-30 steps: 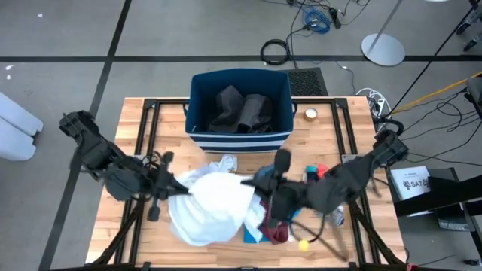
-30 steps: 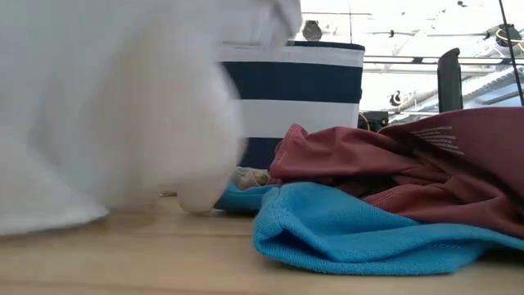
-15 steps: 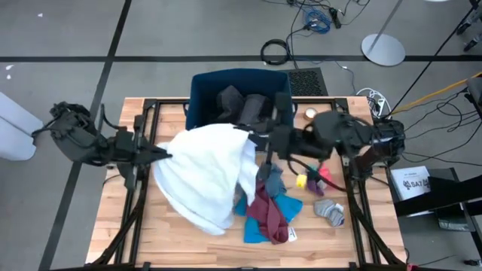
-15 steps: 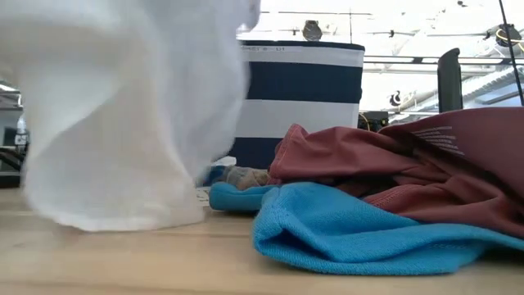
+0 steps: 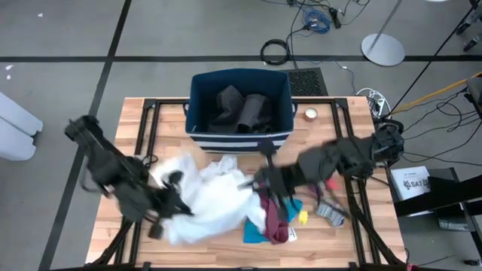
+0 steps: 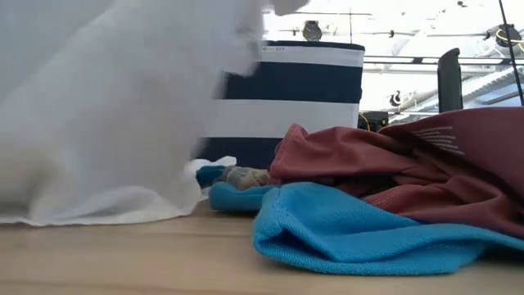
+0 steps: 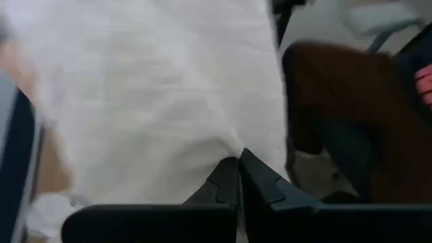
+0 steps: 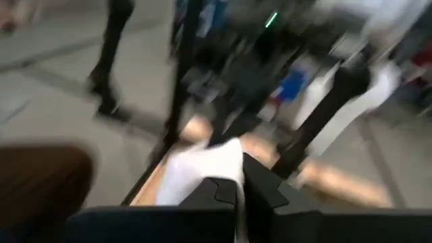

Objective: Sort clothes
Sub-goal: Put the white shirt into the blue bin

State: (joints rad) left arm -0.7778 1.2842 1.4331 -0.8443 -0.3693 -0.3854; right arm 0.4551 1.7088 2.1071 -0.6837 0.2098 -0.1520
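Observation:
A white garment hangs from both my grippers in front of the navy striped bin. It fills the left of the low view, its lower edge on the tabletop. My left gripper is shut on its left side and my right gripper is shut on its right side. A maroon garment lies on a bright blue one near the front edge. Grey socks and a red piece lie to the right. Dark grey clothes lie in the bin. My left gripper pinches the white garment's left part between its two shut fingers, coming from the table's left side; the cloth bunches at the fingertips. My right gripper pinches a bunch of the white garment's right part between its shut fingers, coming from the table's right side. The garment hangs between them.
A small yellow object lies by the maroon garment. A small round thing sits right of the bin. Black frame rails run along both sides of the wooden table.
Both grippers went up and toward the bin, lifting the white garment and spreading it wide between them. They have since come back down toward the near edge. The garment has dropped and hangs between them with its lower edge at the table, still held at both sides.

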